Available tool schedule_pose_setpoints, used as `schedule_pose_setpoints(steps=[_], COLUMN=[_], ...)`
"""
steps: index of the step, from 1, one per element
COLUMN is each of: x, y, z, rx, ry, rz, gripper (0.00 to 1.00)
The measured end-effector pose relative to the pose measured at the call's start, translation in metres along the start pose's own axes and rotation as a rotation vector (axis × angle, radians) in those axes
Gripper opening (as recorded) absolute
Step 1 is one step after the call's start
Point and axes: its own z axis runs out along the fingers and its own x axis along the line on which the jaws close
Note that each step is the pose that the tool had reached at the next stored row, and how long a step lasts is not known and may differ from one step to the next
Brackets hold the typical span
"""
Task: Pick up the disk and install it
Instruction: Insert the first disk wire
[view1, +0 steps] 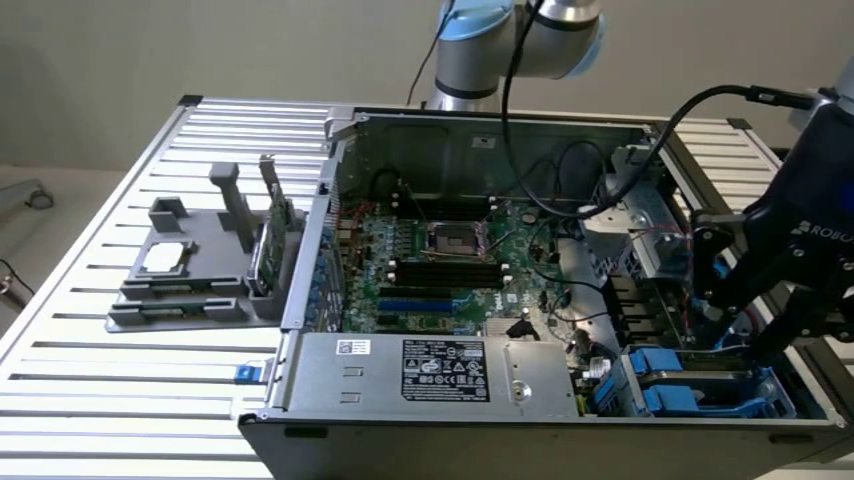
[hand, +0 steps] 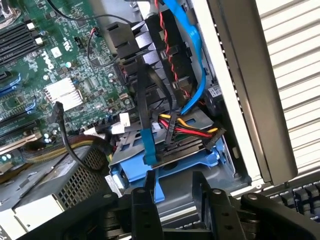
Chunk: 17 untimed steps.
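White letters "ROBO" read on the end effector (view1: 745, 340), its fingers (hand: 145, 205) spread apart with nothing gripped, just above the disk (view1: 687, 378). It stands on edge in the computer case's (view1: 400, 420) corner bay at the exterior view's right, long side along the near wall. The power supply's label (view1: 445, 368) is too small to read.

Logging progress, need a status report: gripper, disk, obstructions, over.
Gripper open, over the disk. Disk in drive bay, ungripped. Cables drape across it.

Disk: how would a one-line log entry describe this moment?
disk: resting inside computer case, near corner | gripper: open, above it, holding nothing
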Motion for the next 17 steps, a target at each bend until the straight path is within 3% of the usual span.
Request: schedule_pose_setpoints(steps=[6, 13, 17], x=[-0.01, -0.014, -0.015], y=[0.0046, 0.0067, 0.0072], z=[0.0004, 0.0016, 0.0018], rx=[-0.0076, -0.0306, -0.0308], ry=[0.0046, 0.0194, 0.0241], rz=[0.007, 0.03, 0.056], gripper=[0.43, 0.43, 0.43])
